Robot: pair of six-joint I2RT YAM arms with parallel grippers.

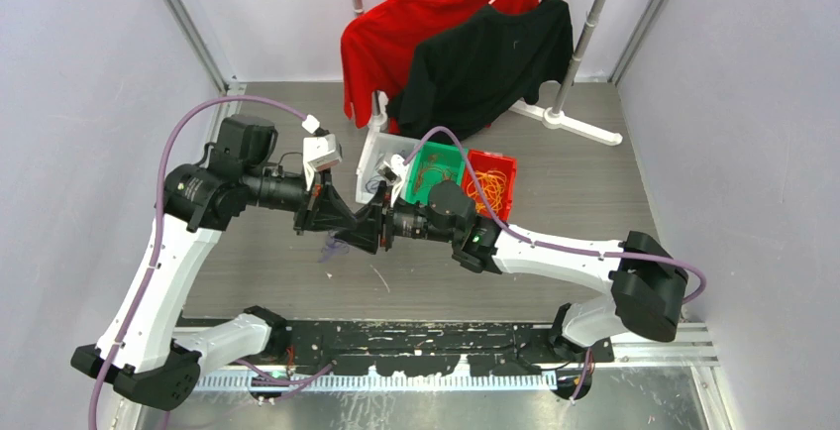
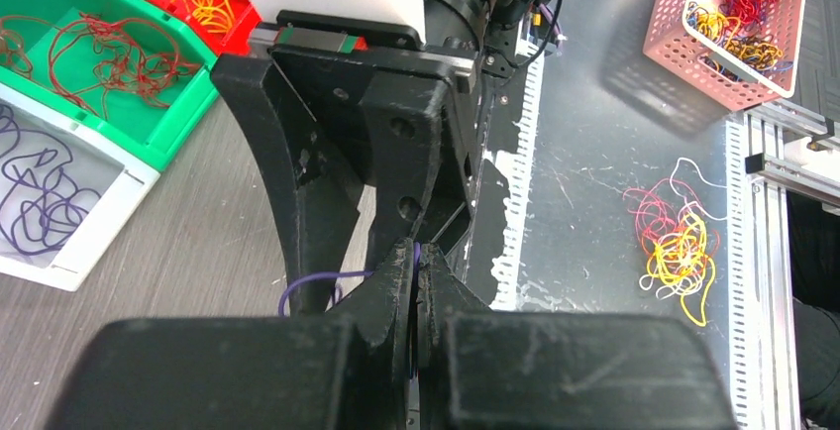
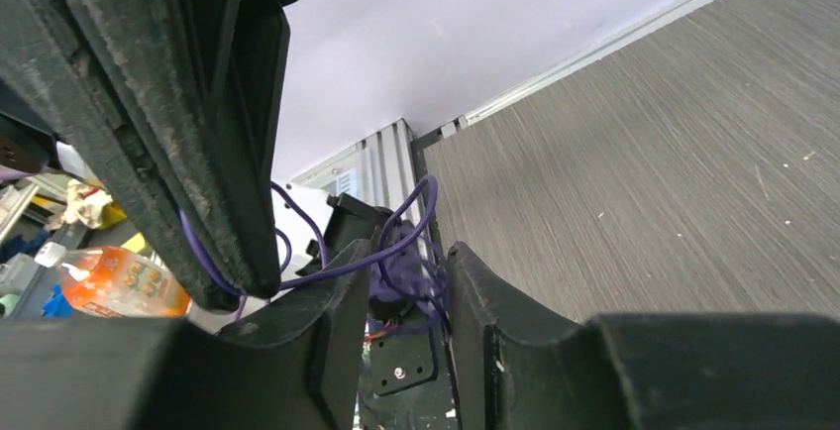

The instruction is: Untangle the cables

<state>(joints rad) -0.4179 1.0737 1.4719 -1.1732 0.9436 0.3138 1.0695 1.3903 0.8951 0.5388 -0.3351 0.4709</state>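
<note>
Mid-counter (image 1: 575, 202), clamps a purple cable (image 2: 315, 278) in the fully closed left tool (image 2: 414, 273), with the right tool (image 3: 401, 296) meeting it from three o'clock, jaws part open around the same strand's loop; cannot tell whether gripping it. Looks partway done: keeps sorted purple, dark red and yellow-orange cables (image 2: 109, 63) in the white bin (image 2: 109, 212), green bin (image 2: 183, 118) and red bin (image 1: 492, 157), at one to three o'clock of the tools. Leaves a mixed bunch (image 2: 676, 247) loose at three o'clock in the left wrist view, plus more in the pink basket (image 2: 693, 68) at one o'clock, yet to separate.
</note>
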